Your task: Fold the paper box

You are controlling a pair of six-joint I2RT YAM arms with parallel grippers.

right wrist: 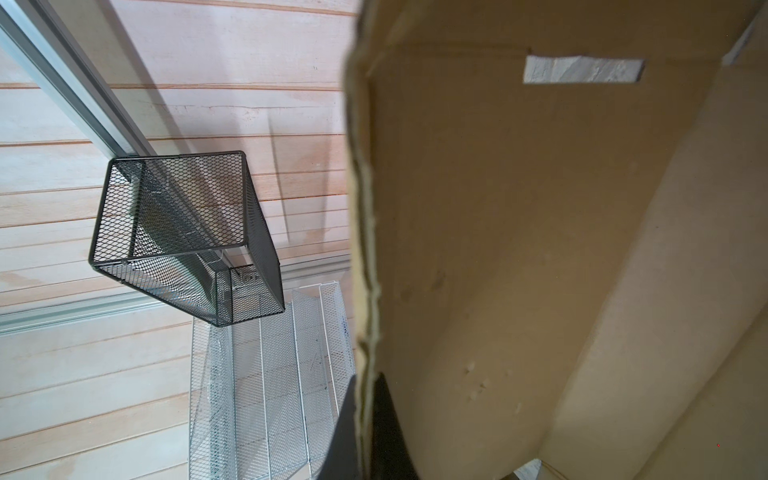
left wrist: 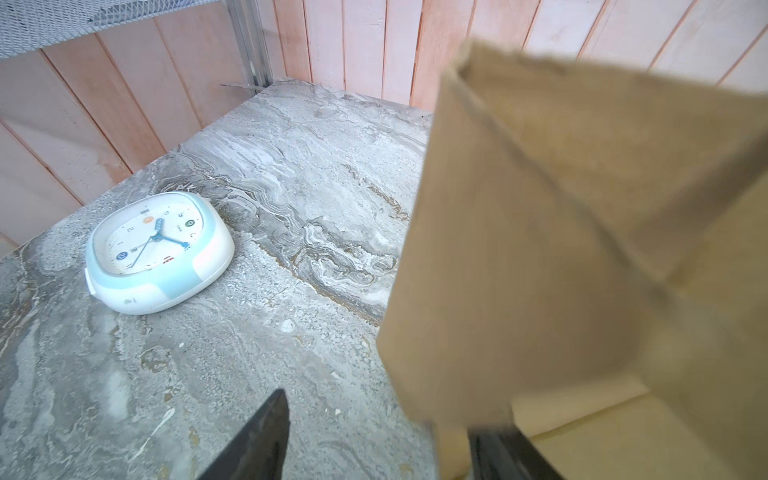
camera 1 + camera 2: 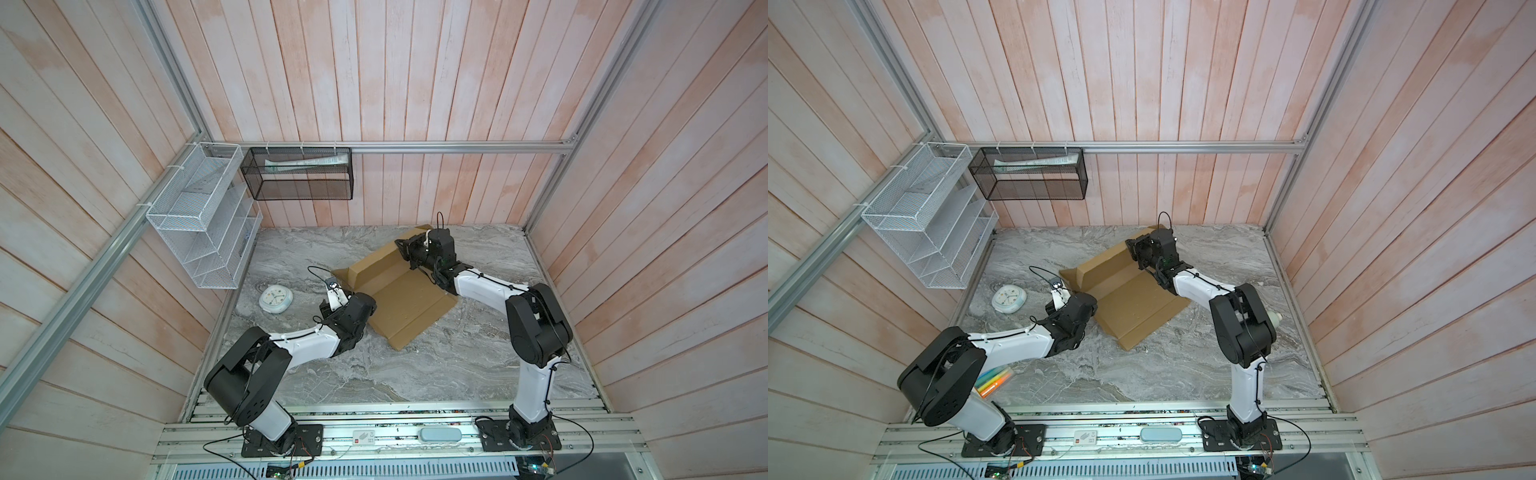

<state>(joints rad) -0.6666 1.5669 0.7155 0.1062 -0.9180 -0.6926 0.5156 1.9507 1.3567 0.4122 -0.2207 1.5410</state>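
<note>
**Cardboard half raised: one claw pinching, one waiting**

Desk (image 3: 415,374) of grey marble fills the lower middle of both top views. The paper box (image 3: 399,299) lies across its centre. It is a brown die-cut sheet with its broad middle panel flat and the strip toward the upper left of the frame creased up into a low ridge.

The right claw (image 1: 365,424) is closed on the sheet's far edge, at the upper right end of the cardboard in a top view. Its wrist view shows the raw corrugated edge running down between the two fingers, with a slot cut in the panel beyond. That pinch looks meant to lift the wall and hold it so the crease takes.

The left claw (image 2: 386,419) sits at the sheet's left edge with its jaws well apart, gripping nothing. An upright flap stands between its fingers, close against one of them. From that, I judge it is placed to close on the flap or push it inward.

A white mesh rack (image 3: 199,232) and a black mesh basket (image 3: 299,174) hang on the walls at upper left, away from the work. A white and blue clock (image 3: 276,300) lies face up on the desk just left of the left claw, near enough to be knocked if that arm swings outward. A blurred bundle of coloured pens (image 3: 994,380) shows under the left arm's elbow at lower left.
</note>
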